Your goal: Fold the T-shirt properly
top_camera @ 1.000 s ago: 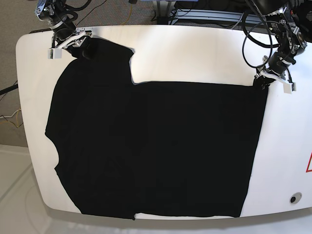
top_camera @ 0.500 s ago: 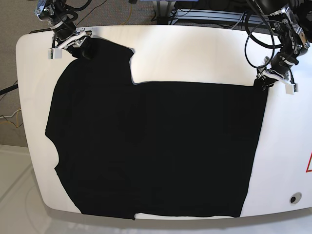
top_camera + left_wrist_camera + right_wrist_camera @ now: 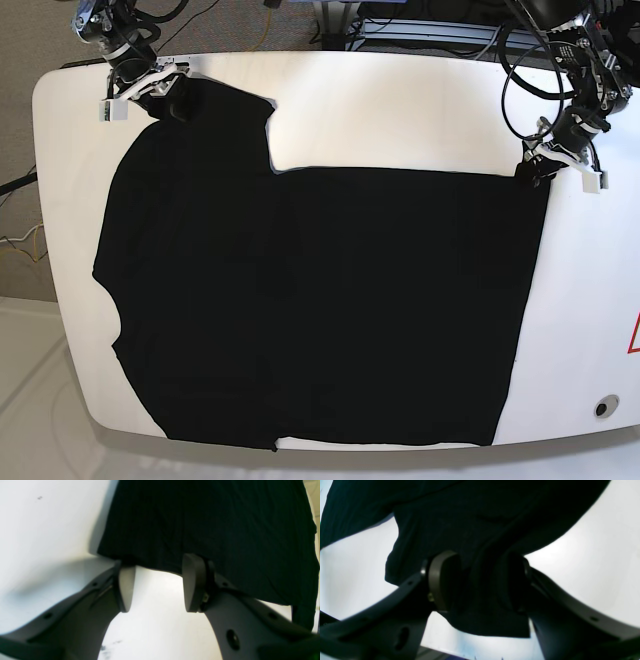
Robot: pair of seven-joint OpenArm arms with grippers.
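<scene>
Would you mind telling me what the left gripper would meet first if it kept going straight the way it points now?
Most likely the T-shirt: the left gripper stands open with the black hem right at its fingertips, over the white table. Depth is hard to judge.

One black T-shirt (image 3: 320, 300) lies on one white table (image 3: 400, 110) (with two grippers at ten and two o'clock).

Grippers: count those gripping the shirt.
1. The right gripper is shut on the shirt at its far sleeve. The left gripper stands open at the shirt's far corner, gripping nothing.
</scene>
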